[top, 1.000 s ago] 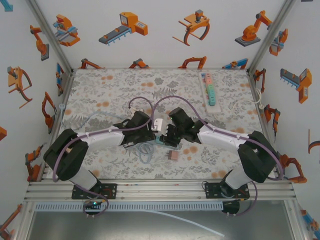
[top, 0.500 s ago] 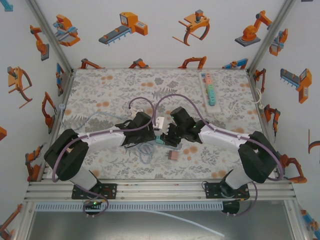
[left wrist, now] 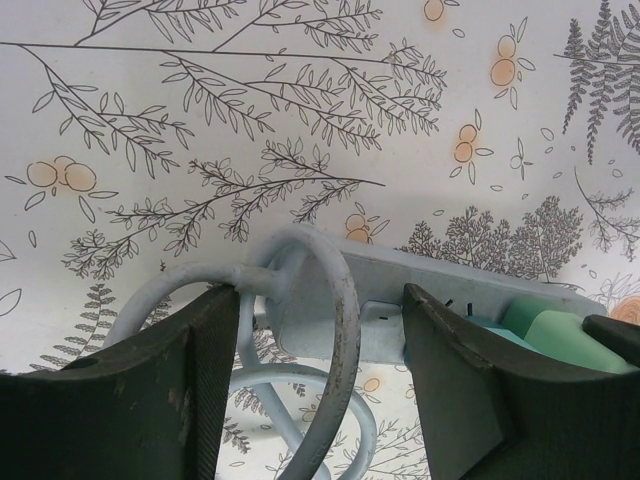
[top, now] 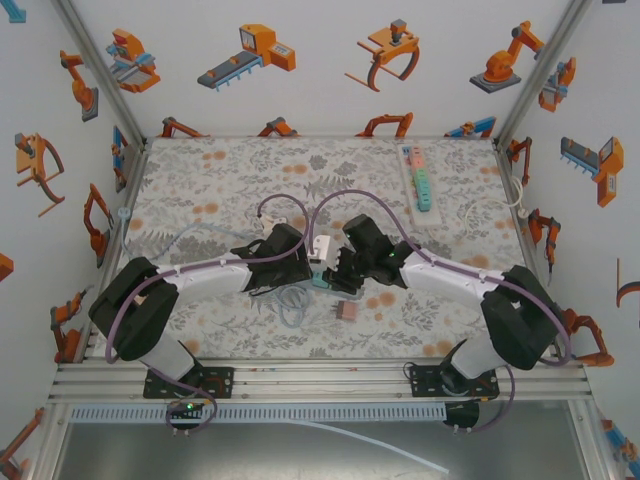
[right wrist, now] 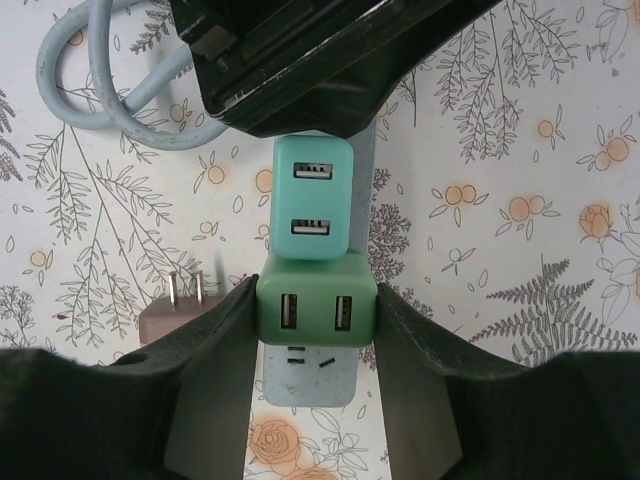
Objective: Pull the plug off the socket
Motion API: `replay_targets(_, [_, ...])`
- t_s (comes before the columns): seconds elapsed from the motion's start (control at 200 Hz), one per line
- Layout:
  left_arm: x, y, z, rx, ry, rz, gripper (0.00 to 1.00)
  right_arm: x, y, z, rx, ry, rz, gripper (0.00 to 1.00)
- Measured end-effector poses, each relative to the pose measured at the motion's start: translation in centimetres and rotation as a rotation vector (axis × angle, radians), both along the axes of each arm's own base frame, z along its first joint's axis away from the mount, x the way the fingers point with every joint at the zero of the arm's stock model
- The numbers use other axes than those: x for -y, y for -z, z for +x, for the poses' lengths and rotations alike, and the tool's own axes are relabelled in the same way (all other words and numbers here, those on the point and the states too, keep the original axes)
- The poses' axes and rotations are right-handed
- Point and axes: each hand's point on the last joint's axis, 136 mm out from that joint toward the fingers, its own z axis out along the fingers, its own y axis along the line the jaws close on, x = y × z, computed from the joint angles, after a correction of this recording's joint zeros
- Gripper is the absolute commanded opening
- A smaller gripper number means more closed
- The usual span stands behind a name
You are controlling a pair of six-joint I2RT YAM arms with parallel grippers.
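Near the middle of the tabletop (top: pixel 200 180) lies the socket strip (left wrist: pixel 385 325), with a green plug (right wrist: pixel 317 312) seated in it and a teal plug (right wrist: pixel 313 212) at that plug's 9 o'clock. The right hand (right wrist: pixel 316 298) is clamped on the green plug — one finger on each side. The left hand (left wrist: pixel 320 300) straddles the strip's cable (left wrist: pixel 346 300) end, fingers well apart — whether it grips, I cannot tell. A brown plug (top: pixel 347 311) lies at the strip's 5 o'clock.

Two arms (top: pixel 200 275), two power strips (top: pixel 419 180), two chargers (right wrist: pixel 314 200) on the near strip (right wrist: pixel 310 385), one loose plug (top: pixel 347 311).
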Motion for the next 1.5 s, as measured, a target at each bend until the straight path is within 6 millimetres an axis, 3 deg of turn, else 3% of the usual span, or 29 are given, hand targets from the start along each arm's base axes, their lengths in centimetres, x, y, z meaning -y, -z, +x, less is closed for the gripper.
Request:
replay_targets(0.275, [0.1, 0.0, 0.1, 0.006, 0.000, -0.007, 0.41, 0.2, -0.3, 0.0, 0.010, -0.001, -0.004, 0.08])
replay_targets(0.506, [0.1, 0.0, 0.1, 0.008, 0.000, -0.010, 0.40, 0.2, -0.4, 0.0, 0.010, -0.003, -0.004, 0.02])
replay_targets(0.731, [0.2, 0.0, 0.1, 0.012, 0.000, -0.014, 0.39, 0.1, -1.6, -0.1, -0.001, 0.014, 0.010, 0.00])
replay_targets(0.811, [0.2, 0.0, 0.2, 0.013, 0.000, -0.015, 0.39, -0.2, -3.1, -0.2, 0.012, 0.006, 0.048, 0.00])
replay_targets(0.946, [0.2, 0.0, 0.2, 0.014, 0.000, -0.016, 0.39, -1.3, -8.4, 0.2, 0.100, -0.015, 0.175, 0.00])
replay_targets(1.026, [0.2, 0.0, 0.2, 0.015, 0.000, -0.017, 0.39, -1.3, -10.4, 0.3, 0.144, -0.012, 0.224, 0.13])
replay_targets(1.096, [0.2, 0.0, 0.2, 0.015, 0.000, -0.017, 0.39, -1.3, -11.0, 0.3, 0.159, -0.007, 0.247, 0.36])
replay_targets(1.152, [0.2, 0.0, 0.2, 0.015, 0.000, -0.017, 0.39, -1.1, -10.7, 0.1, 0.155, 0.000, 0.249, 0.52])
replay_targets(1.232, [0.2, 0.0, 0.2, 0.016, -0.001, -0.018, 0.39, -0.8, -9.7, -0.3, 0.132, -0.005, 0.229, 0.59])
replay_targets(1.502, [0.2, 0.0, 0.2, 0.016, -0.001, -0.018, 0.38, 0.3, -4.5, -0.9, -0.046, 0.022, 0.066, 0.55])
